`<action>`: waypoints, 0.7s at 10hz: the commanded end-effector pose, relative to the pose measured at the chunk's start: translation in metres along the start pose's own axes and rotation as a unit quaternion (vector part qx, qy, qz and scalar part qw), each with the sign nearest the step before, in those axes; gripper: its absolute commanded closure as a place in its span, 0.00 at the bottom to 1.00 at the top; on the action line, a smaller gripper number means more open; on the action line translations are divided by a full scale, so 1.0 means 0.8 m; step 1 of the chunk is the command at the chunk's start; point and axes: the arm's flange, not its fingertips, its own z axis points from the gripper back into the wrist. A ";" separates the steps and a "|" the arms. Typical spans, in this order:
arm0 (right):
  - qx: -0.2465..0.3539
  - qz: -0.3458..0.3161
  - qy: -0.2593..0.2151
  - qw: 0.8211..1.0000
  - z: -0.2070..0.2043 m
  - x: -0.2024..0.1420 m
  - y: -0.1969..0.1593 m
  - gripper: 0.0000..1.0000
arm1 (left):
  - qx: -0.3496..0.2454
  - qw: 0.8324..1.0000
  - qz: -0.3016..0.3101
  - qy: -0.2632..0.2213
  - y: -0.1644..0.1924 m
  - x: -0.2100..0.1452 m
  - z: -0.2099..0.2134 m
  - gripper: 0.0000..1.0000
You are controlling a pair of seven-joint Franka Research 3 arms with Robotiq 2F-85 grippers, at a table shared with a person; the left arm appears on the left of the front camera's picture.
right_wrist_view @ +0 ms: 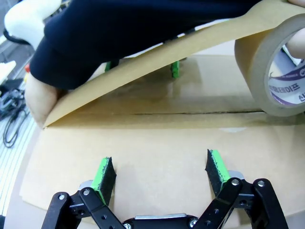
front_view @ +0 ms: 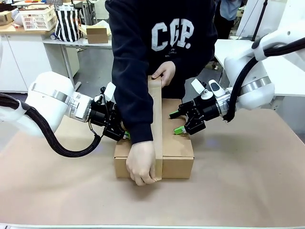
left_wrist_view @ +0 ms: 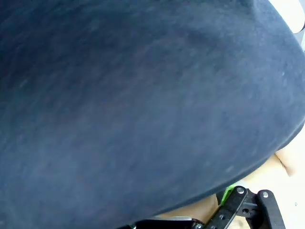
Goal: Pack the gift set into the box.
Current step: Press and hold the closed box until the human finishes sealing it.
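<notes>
Box (front_view: 176,152) mid-table, flaps shut, person's hand (front_view: 140,164) pulling tape (front_view: 156,119) over seam; R gripper (right_wrist_view: 161,174) wide open, empty, L gripper (front_view: 119,131) also wide open; flaps may spring if grippers lift.

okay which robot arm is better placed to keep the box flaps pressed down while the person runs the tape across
Probably the right: its open gripper rests over the box top with the tape in view. The left gripper is behind the person's sleeve.
</notes>
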 end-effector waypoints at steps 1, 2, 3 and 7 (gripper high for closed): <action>-0.001 0.003 0.004 1.000 -0.001 -0.003 0.000 0.00 | 0.001 1.000 -0.010 -0.001 -0.002 -0.002 0.000 0.00; -0.001 0.003 0.004 1.000 -0.001 -0.003 0.000 0.00 | 0.001 1.000 -0.010 -0.001 -0.002 -0.002 0.000 0.00; -0.001 0.003 0.004 1.000 -0.001 -0.003 0.000 0.00 | 0.001 1.000 -0.010 -0.001 -0.002 -0.002 0.000 0.00; -0.001 0.003 0.004 1.000 -0.001 -0.003 0.000 0.00 | 0.001 1.000 -0.010 -0.001 -0.002 -0.002 0.000 0.00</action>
